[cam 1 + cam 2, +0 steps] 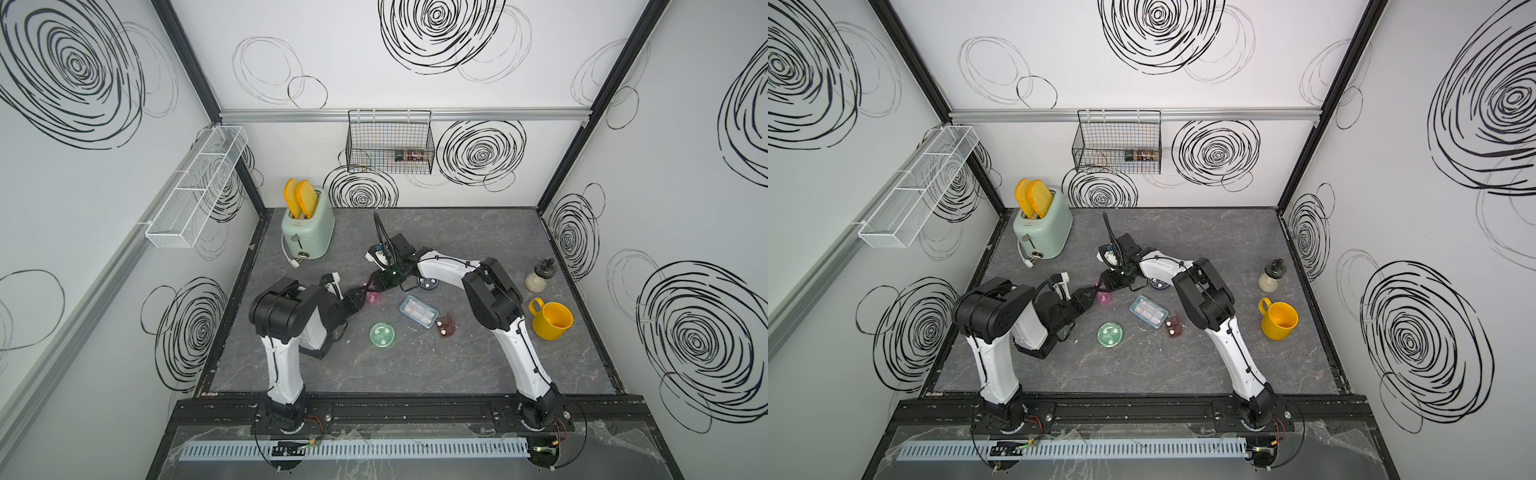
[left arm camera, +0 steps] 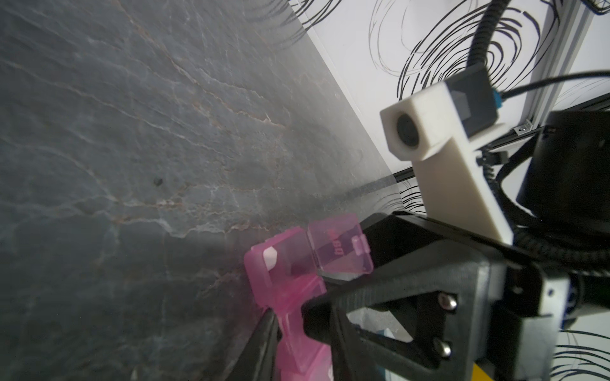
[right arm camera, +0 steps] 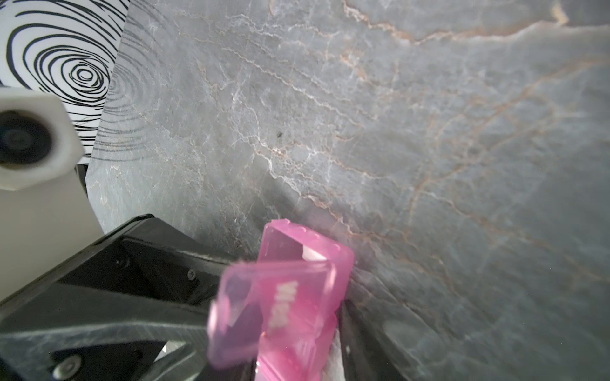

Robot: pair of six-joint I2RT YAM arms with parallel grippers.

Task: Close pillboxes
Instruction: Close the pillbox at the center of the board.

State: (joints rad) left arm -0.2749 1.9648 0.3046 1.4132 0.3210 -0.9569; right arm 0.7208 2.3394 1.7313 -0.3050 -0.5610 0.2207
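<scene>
The pink pillbox (image 1: 374, 299) lies left of the table's middle, where both grippers meet over it. In the left wrist view its body (image 2: 280, 277) runs between the fingers of my left gripper (image 2: 290, 326), which is opening, and one clear pink lid (image 2: 340, 250) stands open. My right gripper (image 3: 297, 356) straddles the other end. One of its fingers (image 3: 358, 330) is beside the box and the other is hidden behind a blurred raised lid (image 3: 251, 313). The green round pillbox (image 1: 382, 335), blue-grey pillbox (image 1: 418, 311), small brown pillbox (image 1: 445, 325) and dark round pillbox (image 1: 428, 283) lie nearby.
A mint-green toaster (image 1: 308, 228) with two slices stands at the back left. A yellow mug (image 1: 552, 320) and a small bottle (image 1: 540, 274) stand at the right. A black wire basket (image 1: 390, 143) and a white rack (image 1: 195, 187) hang on the walls.
</scene>
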